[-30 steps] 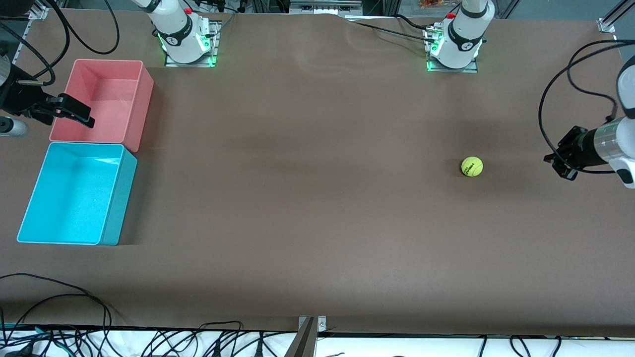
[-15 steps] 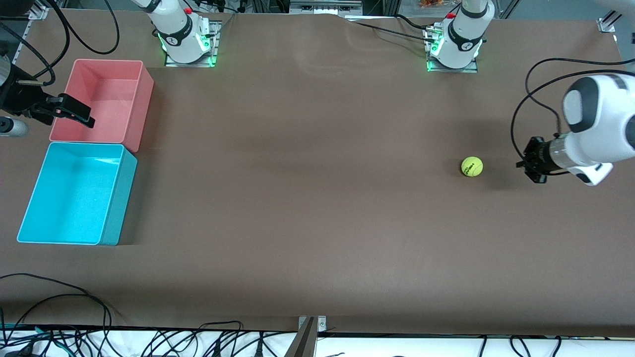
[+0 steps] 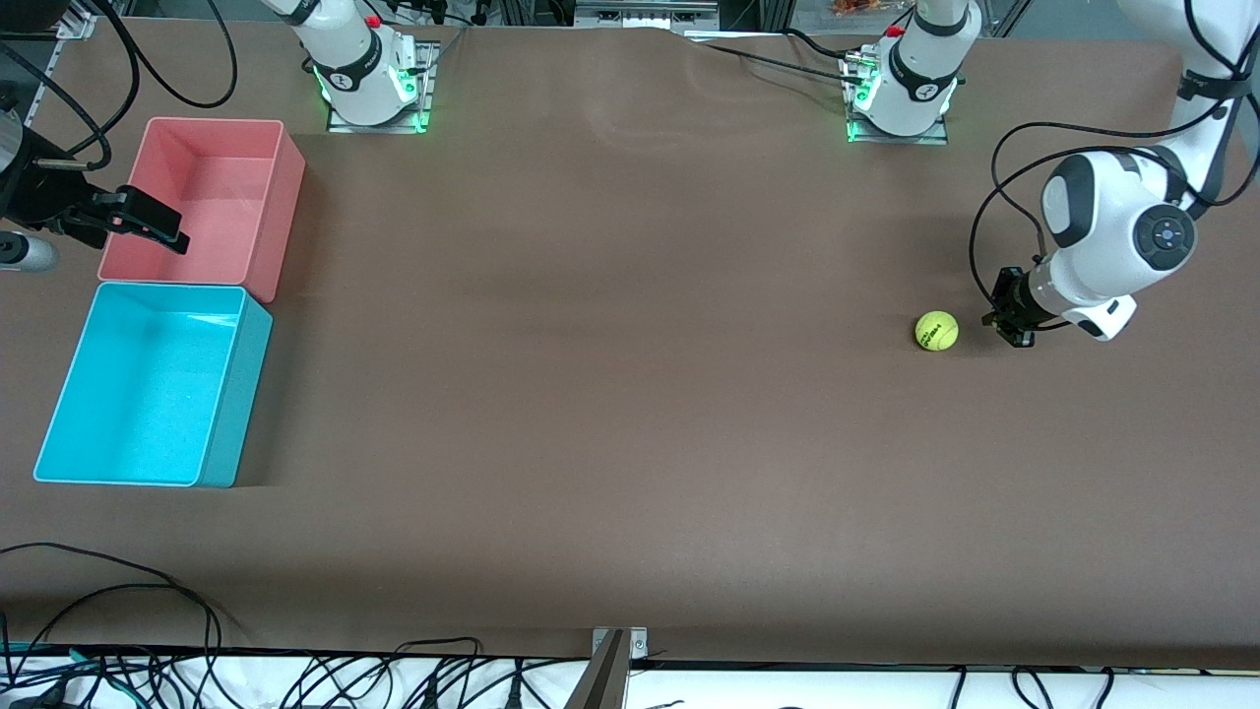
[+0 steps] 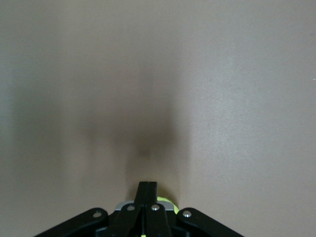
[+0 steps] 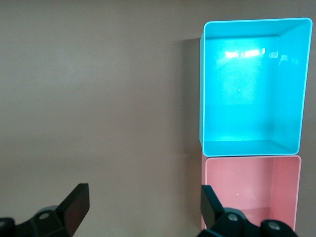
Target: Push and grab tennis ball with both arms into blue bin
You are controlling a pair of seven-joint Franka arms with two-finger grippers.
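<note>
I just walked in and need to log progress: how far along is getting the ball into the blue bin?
Nothing is finished: the tennis ball lies on the table at the left arm's end, and the blue bin at the right arm's end holds nothing. In hand: the shut left gripper sits low beside the ball, set to push. The open right gripper waits by the pink bin. Pushing, grabbing and dropping remain.

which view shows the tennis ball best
The front view: the whole tennis ball lies in the open on the brown table, beside the left gripper with its shut fingers. The left wrist view shows only a yellow-green sliver past those fingers. The right wrist view shows none of it.
</note>
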